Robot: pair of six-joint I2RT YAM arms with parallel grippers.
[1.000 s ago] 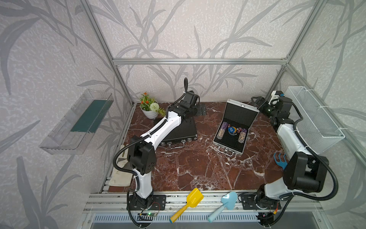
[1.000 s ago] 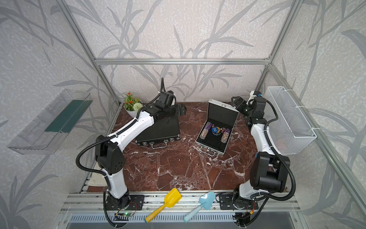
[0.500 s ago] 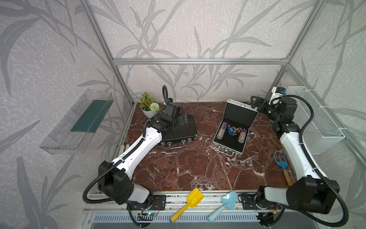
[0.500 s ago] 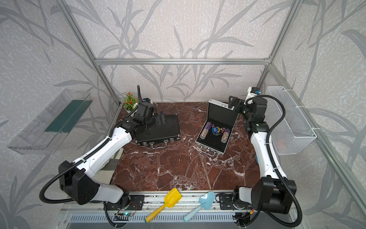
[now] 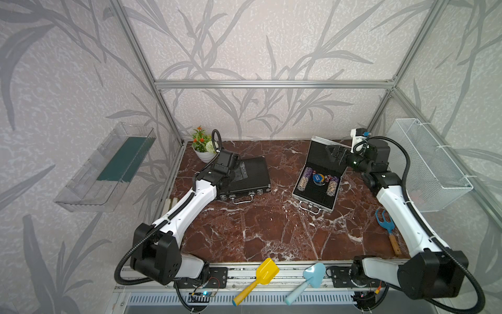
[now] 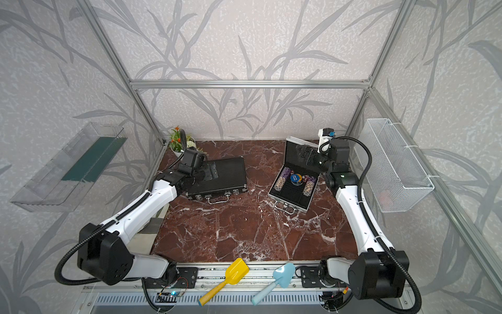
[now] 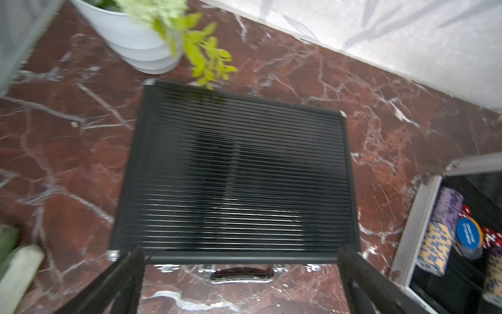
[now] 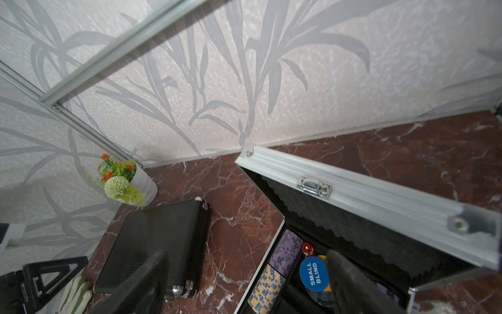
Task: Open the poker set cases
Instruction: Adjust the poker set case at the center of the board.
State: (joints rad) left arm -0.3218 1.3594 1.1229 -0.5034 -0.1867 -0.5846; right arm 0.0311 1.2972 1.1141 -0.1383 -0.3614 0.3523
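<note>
The larger black ribbed poker set case (image 5: 251, 175) (image 6: 226, 176) lies closed at the back left, handle and latches (image 7: 241, 273) facing the front. My left gripper (image 5: 240, 170) (image 7: 241, 251) hovers open over its left part, with nothing between the fingers (image 7: 127, 277). The smaller silver case (image 5: 305, 194) (image 6: 281, 198) lies open at the back right, its lid (image 8: 380, 201) standing up and chips (image 5: 317, 179) in the black foam. My right gripper (image 5: 336, 155) (image 8: 247, 254) is open beside the lid's right edge, holding nothing.
A white flower pot (image 5: 203, 148) stands behind the black case. A wire basket (image 5: 426, 163) hangs on the right wall, a clear shelf (image 5: 108, 168) on the left. A blue rake (image 5: 387, 228) lies front right; a yellow shovel (image 5: 258, 280) and blue trowel (image 5: 309, 280) rest on the front rail.
My left gripper has drawn back from the black case's far edge toward its left front. The right arm has swung its elbow down while its gripper stays by the silver lid.
</note>
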